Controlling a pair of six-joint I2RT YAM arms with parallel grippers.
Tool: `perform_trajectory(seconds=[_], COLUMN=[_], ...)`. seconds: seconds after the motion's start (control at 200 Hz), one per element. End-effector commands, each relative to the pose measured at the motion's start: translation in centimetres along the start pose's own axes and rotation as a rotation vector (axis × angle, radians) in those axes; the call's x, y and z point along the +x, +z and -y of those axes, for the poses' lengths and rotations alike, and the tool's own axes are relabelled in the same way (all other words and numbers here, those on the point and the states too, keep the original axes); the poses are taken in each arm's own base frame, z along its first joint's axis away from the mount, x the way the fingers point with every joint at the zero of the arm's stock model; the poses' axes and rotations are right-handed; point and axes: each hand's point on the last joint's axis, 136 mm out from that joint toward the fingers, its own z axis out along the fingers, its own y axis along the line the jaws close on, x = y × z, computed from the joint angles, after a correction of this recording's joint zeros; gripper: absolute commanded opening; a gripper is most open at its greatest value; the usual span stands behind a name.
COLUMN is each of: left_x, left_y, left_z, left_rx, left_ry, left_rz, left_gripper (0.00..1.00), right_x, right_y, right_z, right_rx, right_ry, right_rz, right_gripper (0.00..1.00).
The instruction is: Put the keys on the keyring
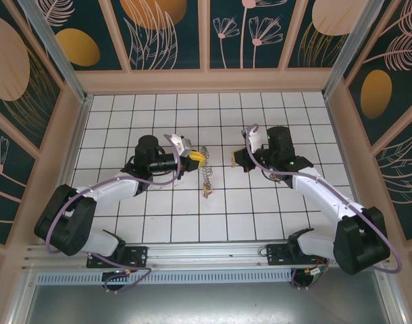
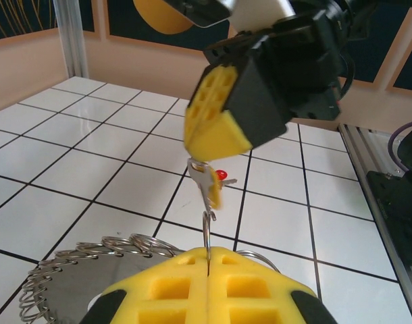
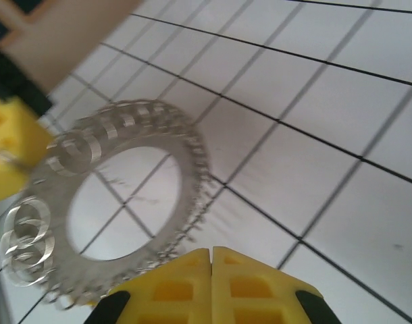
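Observation:
My left gripper [image 2: 208, 260] is shut on a thin wire loop of the keyring [image 2: 91, 260], whose beaded silver hoop spreads out low on the left. The wire rises from between my fingers to the keys [image 2: 207, 183], small silver blades with a red head behind. From above, the left gripper [image 1: 191, 156] holds the keyring [image 1: 206, 172] edge-on, with the keys [image 1: 206, 192] at its near end. The right gripper [image 2: 219, 118] hovers to the right of the keyring, its tip clear of the keys. In its own view the right gripper [image 3: 211, 255] is shut, nothing between its fingers, beside the blurred keyring [image 3: 125, 202].
White tiled floor [image 1: 273, 216] inside a wooden-framed enclosure with patterned walls [image 1: 206, 40]. Both arms reach toward the middle, the right gripper [image 1: 237, 160] about two tiles from the left one. An aluminium rail [image 1: 206, 256] runs along the near edge.

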Motion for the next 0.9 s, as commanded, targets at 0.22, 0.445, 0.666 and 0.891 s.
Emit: perform_trajectory(seconds=[0.22, 0.445, 0.666, 0.891], left_x=[-2.8, -2.7, -2.7, -2.7], left_y=[0.0, 0.3, 0.4, 0.6], left_z=[1.4, 1.6, 1.7, 1.8], left_rx=[0.079, 0.104, 0.121, 0.133], left_ry=[0.088, 0.078, 0.07, 0.06], left_rz=[0.048, 0.047, 0.049, 0.049], left_gripper=[0.0, 0.0, 0.0, 0.0], right_x=[-3.1, -3.9, -4.1, -5.4], right_y=[-1.9, -1.6, -1.2, -0.4], right_z=[-6.1, -6.7, -7.0, -8.6], right_rx=[-0.295, -0.341, -0.339, -0.358], right_ry=[-0.179, -0.17, -0.197, -0.253], right_rz=[0.138, 0.128, 0.135, 0.171], right_gripper=[0.0, 0.0, 0.0, 0.0])
